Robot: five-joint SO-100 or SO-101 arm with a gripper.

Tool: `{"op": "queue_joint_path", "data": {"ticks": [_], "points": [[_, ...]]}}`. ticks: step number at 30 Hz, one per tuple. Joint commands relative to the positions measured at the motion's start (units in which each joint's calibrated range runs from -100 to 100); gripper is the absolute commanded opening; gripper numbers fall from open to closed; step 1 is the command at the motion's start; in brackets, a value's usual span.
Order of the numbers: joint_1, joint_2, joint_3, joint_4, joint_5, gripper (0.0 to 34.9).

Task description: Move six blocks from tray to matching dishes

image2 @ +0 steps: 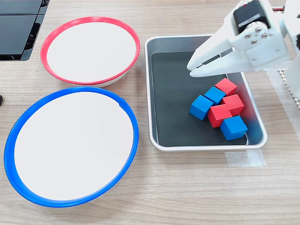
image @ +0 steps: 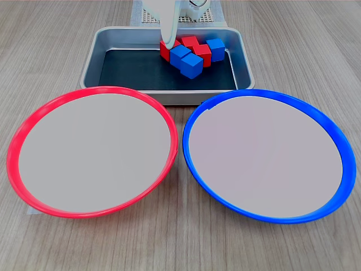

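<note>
The silver tray (image: 90, 59) (image2: 149, 93) holds three red and three blue blocks bunched together at one end of its black floor. The blue blocks (image: 192, 65) (image2: 233, 127) and red blocks (image: 202, 54) (image2: 219, 115) touch each other. My white gripper (image: 168, 37) (image2: 191, 69) hangs over the tray just beside the cluster, its jaws together with nothing between them. In the first exterior view it partly hides one red block (image: 164, 51). The red-rimmed dish (image: 34, 121) (image2: 89, 19) and the blue-rimmed dish (image: 333, 132) (image2: 70, 96) lie bare next to the tray.
Everything rests on a wooden table. A black flat object (image2: 18, 28) lies at the second exterior view's top left. A white mesh mat (image2: 291, 89) sits under the arm's base, and a strip of clear tape (image2: 243, 158) marks the tray's corner.
</note>
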Motion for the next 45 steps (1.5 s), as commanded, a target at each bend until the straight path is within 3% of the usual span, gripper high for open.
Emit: {"op": "queue_joint_path", "data": {"ticks": [1, 9, 16, 18, 20, 21, 24, 31, 45], "points": [[0.29, -0.34, 0.09, 0.11, 0.10, 0.3], [0.19, -0.34, 0.09, 0.11, 0.15, 0.3], [-3.01, 8.19, -11.29, 2.01, 11.38, 0.3], [-2.06, 21.83, -19.21, 2.67, 17.34, 8.3], [-0.37, 30.11, -23.21, 2.51, 20.07, 11.0], [0.19, 34.37, -24.49, 2.67, 21.88, 15.6], [1.61, 44.44, -25.49, 0.61, 25.59, 17.5], [-0.46, 55.95, -24.12, -8.31, 28.23, 16.3], [-11.57, 62.86, -27.31, -7.15, 26.47, 15.4]]}}
